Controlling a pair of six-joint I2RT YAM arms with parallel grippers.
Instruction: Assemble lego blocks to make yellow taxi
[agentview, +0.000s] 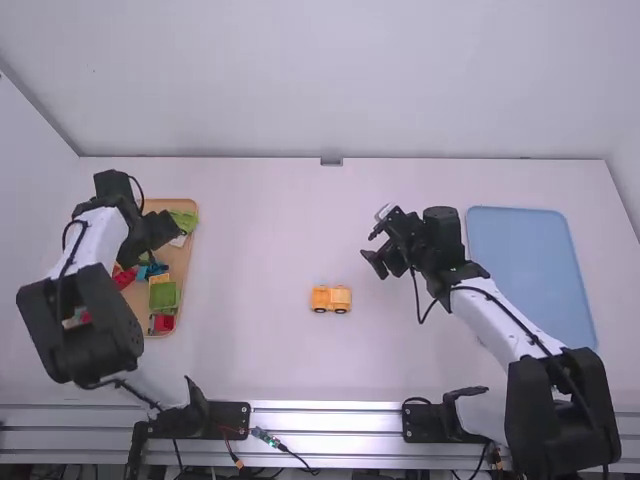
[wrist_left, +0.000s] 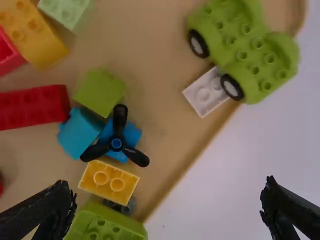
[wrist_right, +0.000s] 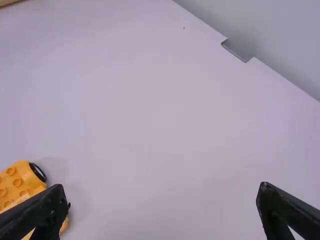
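In the high view my left gripper (agentview: 158, 228) is over the wooden parts tray, and my right gripper (agentview: 372, 250) is above the table, up and right of the orange-yellow car (agentview: 331, 299). The left wrist view has my left gripper (wrist_left: 167, 192) open with nothing between its fingers. Below it lie a small yellow block (wrist_left: 109, 181), a larger yellow-orange block (wrist_left: 32, 32) and a white block (wrist_left: 205, 93) beside a green car base (wrist_left: 245, 50). My right gripper (wrist_right: 162, 195) is open and holds nothing; one finger partly covers the wheeled car (wrist_right: 19, 182).
The wooden tray (agentview: 182, 262) also holds a red block (wrist_left: 35, 107), a blue block with a black propeller (wrist_left: 116, 144), and a green piece (wrist_left: 105, 225). A blue tray (agentview: 530, 270) lies at the right, beside the right arm.
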